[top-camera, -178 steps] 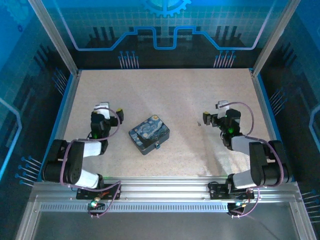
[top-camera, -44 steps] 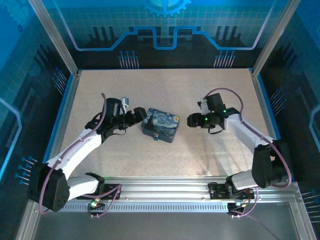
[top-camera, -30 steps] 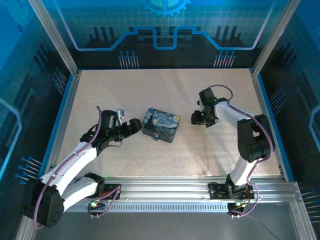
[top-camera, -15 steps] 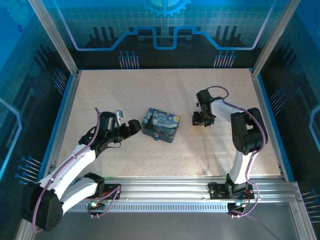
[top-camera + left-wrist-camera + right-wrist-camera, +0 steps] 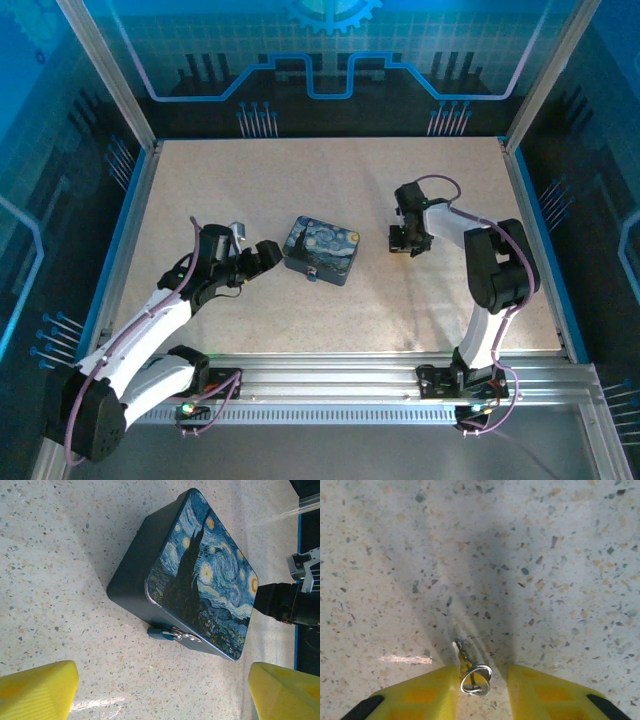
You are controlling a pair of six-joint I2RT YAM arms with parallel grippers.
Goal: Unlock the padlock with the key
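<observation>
Speckled beige table top (image 5: 330,190), evenly lit. Blue panels (image 5: 420,40) with circuit pattern stand at twelve, nine and three o'clock. Aluminium rails (image 5: 330,375) run along six o'clock.

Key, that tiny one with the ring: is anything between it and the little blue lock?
The small dark metal key lies between the right tool's yellow fingers, right of the night-sky painted tin. The tiny blue padlock hangs on the tin's near side, so past bare speckled table, the tin's corner seems to block a straight path.
</observation>
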